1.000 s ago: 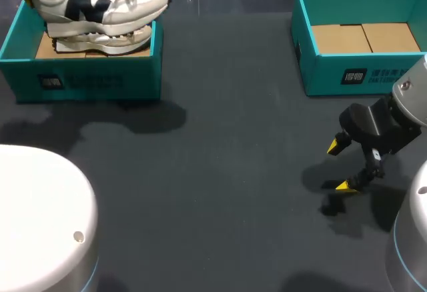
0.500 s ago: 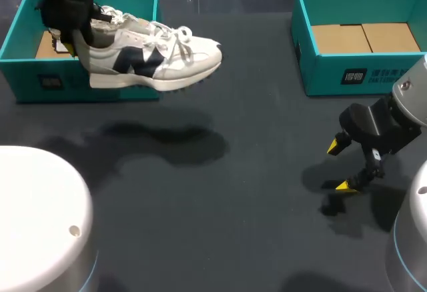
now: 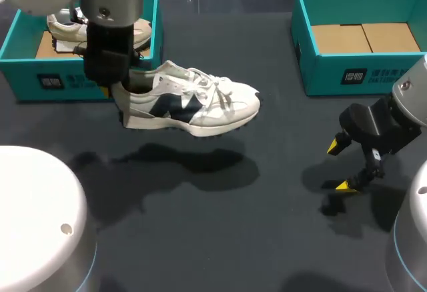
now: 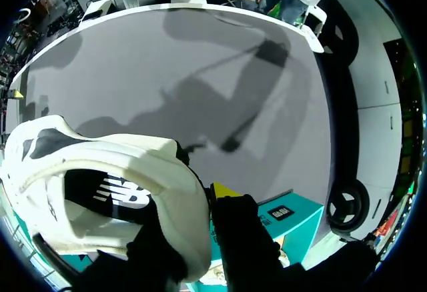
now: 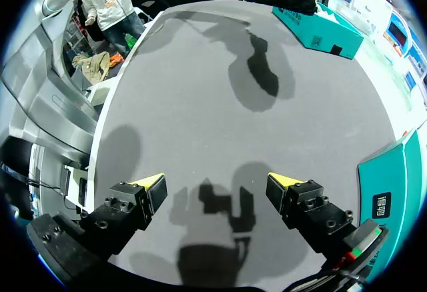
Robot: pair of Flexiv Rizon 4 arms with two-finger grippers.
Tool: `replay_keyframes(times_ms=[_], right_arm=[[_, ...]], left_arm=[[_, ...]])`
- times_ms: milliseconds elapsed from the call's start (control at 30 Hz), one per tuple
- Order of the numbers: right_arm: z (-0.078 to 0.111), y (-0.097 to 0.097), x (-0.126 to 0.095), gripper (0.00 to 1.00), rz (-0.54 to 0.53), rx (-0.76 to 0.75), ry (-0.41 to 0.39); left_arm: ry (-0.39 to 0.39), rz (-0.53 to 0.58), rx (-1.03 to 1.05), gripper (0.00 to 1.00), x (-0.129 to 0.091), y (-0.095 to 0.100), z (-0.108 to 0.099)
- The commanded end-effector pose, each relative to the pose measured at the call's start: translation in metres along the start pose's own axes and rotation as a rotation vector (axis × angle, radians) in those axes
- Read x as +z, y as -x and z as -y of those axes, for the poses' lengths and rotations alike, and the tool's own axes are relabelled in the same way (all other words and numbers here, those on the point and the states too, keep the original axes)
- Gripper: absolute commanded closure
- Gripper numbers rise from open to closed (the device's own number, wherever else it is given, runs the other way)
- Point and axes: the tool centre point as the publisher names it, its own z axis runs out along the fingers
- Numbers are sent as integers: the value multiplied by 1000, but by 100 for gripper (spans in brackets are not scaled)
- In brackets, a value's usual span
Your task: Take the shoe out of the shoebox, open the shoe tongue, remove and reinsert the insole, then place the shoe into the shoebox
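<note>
While clenching the left pincer (image 3: 115,92) on the heel of the shoe (image 3: 193,102), holds it above the desk (image 3: 220,232), just beside the shoebox (image 3: 80,82); has the right pincer (image 3: 339,166) released, well apart.

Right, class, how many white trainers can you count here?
2. One white-and-navy lace-up trainer hangs above the dark table, gripped at its heel by the left hand. The other trainer lies in the teal cardboard shoebox at the left, partly hidden.
</note>
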Motion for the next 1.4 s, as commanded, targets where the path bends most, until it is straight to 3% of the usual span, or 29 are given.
replay_keyframes(times_ms=[33, 667, 967, 1400], right_arm=[[0, -1, 0, 0, 1, 0, -1], [0, -1, 0, 0, 1, 0, -1], [0, -1, 0, 0, 1, 0, -1], [0, -1, 0, 0, 1, 0, -1]], left_arm=[[89, -18, -2, 100, 13, 22, 13], [19, -78, -26, 100, 70, 107, 27], [42, -99, -38, 100, 94, 140, 36], [72, -134, -14, 100, 116, 162, 40]])
